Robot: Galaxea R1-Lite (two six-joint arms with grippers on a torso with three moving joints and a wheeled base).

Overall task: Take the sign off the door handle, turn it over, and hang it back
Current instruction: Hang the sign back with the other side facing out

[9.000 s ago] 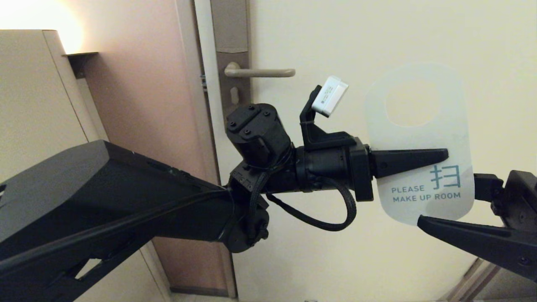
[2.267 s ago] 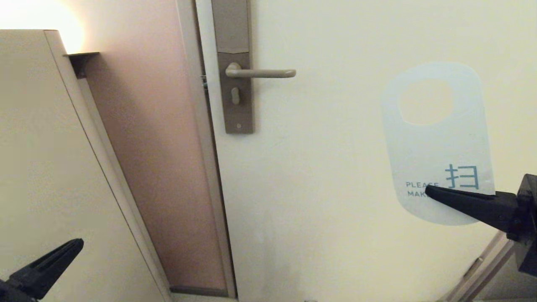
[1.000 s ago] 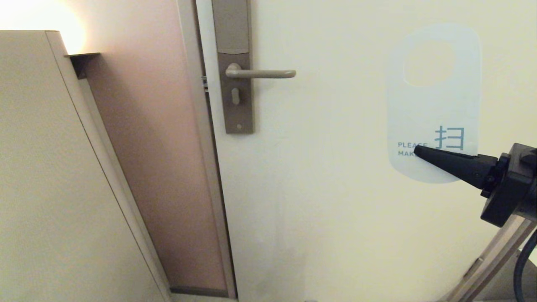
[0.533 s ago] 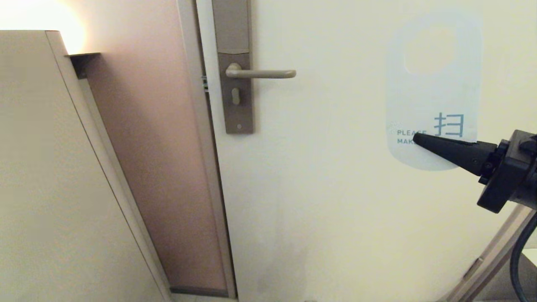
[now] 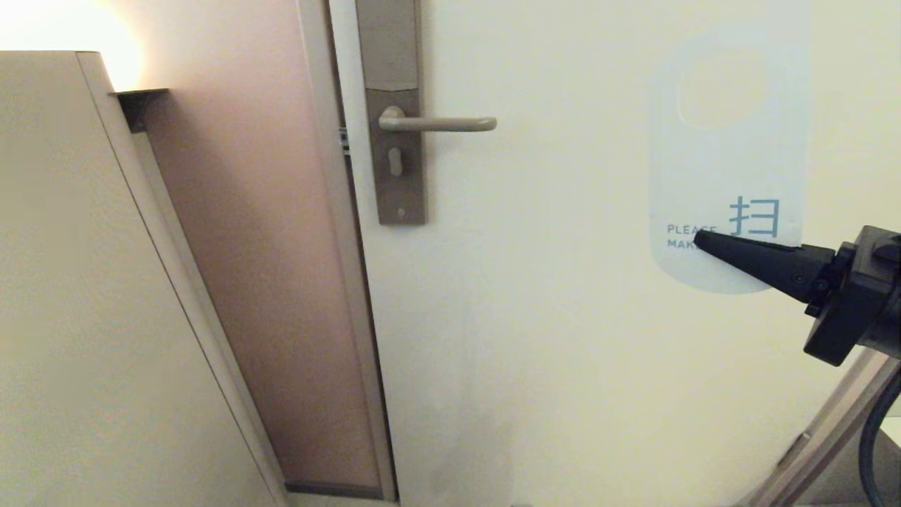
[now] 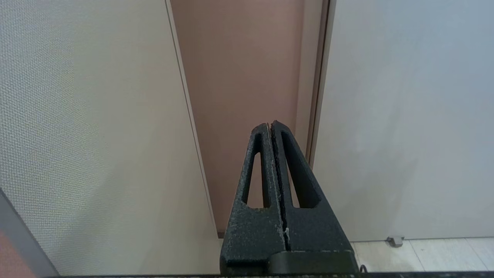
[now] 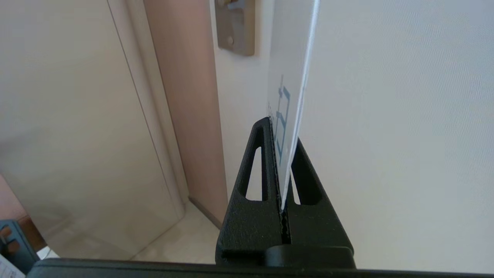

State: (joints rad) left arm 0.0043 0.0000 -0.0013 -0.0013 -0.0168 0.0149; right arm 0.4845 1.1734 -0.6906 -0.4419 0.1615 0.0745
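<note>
The sign [image 5: 728, 162]: off the door handle [image 5: 436, 124], held up in the air well to the right of it, in front of the door [image 5: 563, 317]. White "PLEASE MAKE UP ROOM" face toward the head camera, oval hole at the top, card roughly upright. My read: flip is done, only the re-hang is left. Hole up and card upright is the orientation needed to slide it over the free end of the lever.

Lock plate [image 5: 394, 113] sits at the door's left edge; lever runs right from it, bare, rounded end pointing toward the sign. That's the entry side.

Right gripper [image 5: 700, 239]: reaches in from the right edge, jaws clamped on the sign's lower part, across the text line. Right wrist view shows the card edge-on, pinched in the slot between the two jaws. Low grip keeps the hole clear of the jaws.

Left gripper [image 6: 271, 125]: parked low, out of the head view, jaws pressed together on nothing, pointing at the gap beside the door frame.
</note>
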